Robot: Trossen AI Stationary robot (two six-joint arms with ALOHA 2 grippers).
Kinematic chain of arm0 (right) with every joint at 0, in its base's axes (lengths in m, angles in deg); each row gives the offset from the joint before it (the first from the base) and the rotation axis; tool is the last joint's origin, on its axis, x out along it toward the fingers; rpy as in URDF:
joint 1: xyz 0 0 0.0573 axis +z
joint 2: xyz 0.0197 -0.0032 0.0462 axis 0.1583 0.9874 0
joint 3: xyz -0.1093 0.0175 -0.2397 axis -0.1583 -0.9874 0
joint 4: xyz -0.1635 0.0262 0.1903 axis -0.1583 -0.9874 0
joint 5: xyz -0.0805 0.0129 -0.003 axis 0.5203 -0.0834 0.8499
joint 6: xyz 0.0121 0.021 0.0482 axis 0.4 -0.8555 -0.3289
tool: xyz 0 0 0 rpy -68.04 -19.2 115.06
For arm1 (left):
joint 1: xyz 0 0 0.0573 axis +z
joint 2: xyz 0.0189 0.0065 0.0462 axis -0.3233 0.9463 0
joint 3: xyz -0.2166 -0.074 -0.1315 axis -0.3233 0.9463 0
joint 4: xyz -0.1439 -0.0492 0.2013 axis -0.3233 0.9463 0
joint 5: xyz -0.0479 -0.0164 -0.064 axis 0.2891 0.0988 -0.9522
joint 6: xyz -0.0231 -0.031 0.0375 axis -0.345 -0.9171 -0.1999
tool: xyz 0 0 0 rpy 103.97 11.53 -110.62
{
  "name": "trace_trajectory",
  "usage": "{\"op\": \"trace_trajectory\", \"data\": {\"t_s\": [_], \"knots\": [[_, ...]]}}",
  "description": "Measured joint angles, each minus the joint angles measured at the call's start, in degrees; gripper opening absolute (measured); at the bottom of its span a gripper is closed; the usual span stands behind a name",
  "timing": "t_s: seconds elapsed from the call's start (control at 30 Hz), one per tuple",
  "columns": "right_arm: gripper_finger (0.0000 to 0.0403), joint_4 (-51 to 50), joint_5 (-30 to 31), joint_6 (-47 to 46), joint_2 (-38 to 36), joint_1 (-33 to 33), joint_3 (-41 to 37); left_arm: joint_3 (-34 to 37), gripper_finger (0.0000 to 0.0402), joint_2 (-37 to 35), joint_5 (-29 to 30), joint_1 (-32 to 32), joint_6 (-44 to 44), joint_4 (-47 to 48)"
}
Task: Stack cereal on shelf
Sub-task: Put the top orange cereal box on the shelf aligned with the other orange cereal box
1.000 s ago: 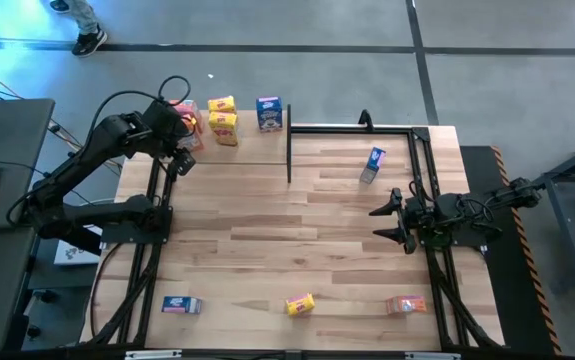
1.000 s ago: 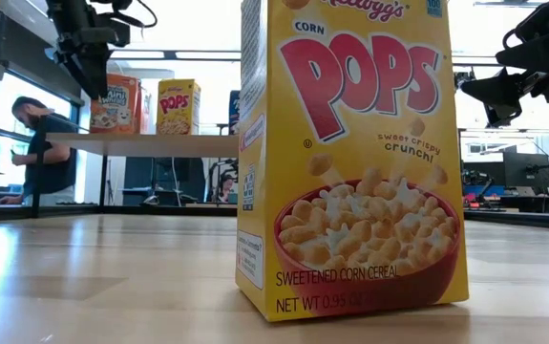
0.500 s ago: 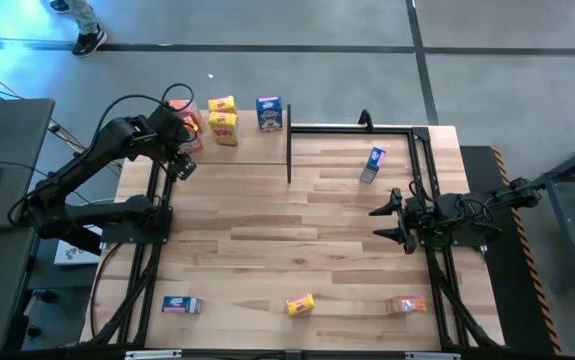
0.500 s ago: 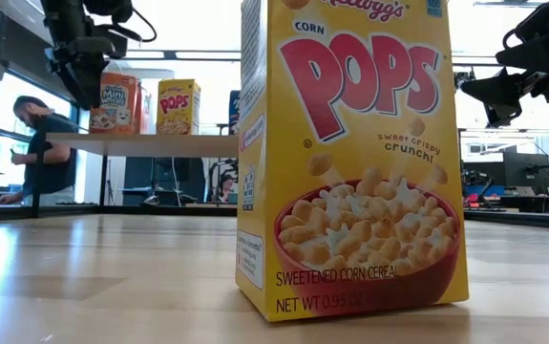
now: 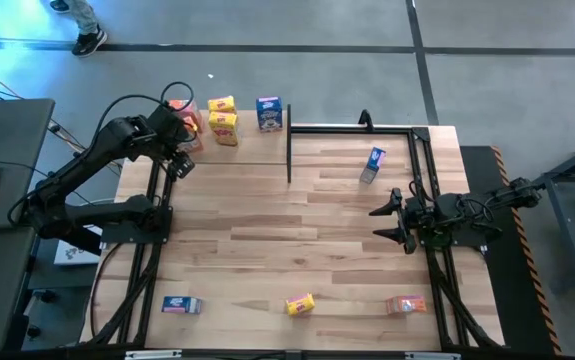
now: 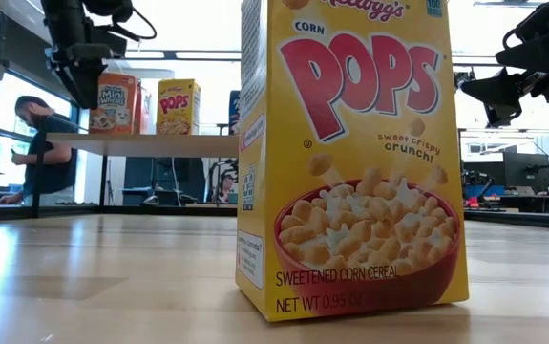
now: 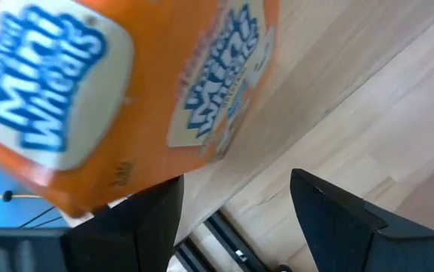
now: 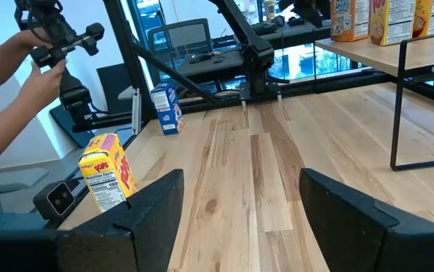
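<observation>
Left tool (image 5: 174,140): at the shelf's near-left corner, jaws parted with nothing between them, an orange-red Mini-Wheats box (image 7: 118,91) beyond and to one side.
Orange-red Mini-Wheats box: upright on the shelf (image 5: 252,150), at the left end of the row.
Row on shelf: beside it two yellow Corn Pops boxes (image 5: 223,120), one in front of the other, then a blue box (image 5: 269,113) a little apart to the right.
Right tool (image 5: 389,221): hanging above the right side of the surface (image 5: 297,250), jaws wide, holding nothing.
Second blue box (image 5: 372,165): tilted on the surface, near the shelf's right-hand posts.
Near edge of surface: a blue box standing upright (image 5: 181,305) on the left, a yellow box (image 5: 299,304) in the middle, an orange-red box (image 5: 405,304) on the right, all well apart.
Low view: that yellow Corn Pops box stands close to the lens.
Room: a person's hands (image 8: 39,79) hold a black device beyond the surface.
</observation>
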Motion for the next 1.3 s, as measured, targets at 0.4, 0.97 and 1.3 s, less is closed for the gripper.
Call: {"op": "trace_trajectory", "data": {"t_s": [0.4, 0.97, 1.3], "knots": [[0.0256, 0.00, 0.00, -0.01, -0.01, 0.00, -0.01, 0.00, 0.0235, -0.28, 2.19, 0.07, -1.86, 2.53], [0.0256, 0.01, -0.01, 0.00, 0.01, 0.01, 0.00, -0.04, 0.0235, -0.96, -7.55, -1.77, -2.72, 0.57], [0.0256, 0.00, 0.00, 0.00, 0.00, 0.00, 0.00, -0.04, 0.0235, 1.12, -4.84, -2.58, -2.74, -2.29]]}}
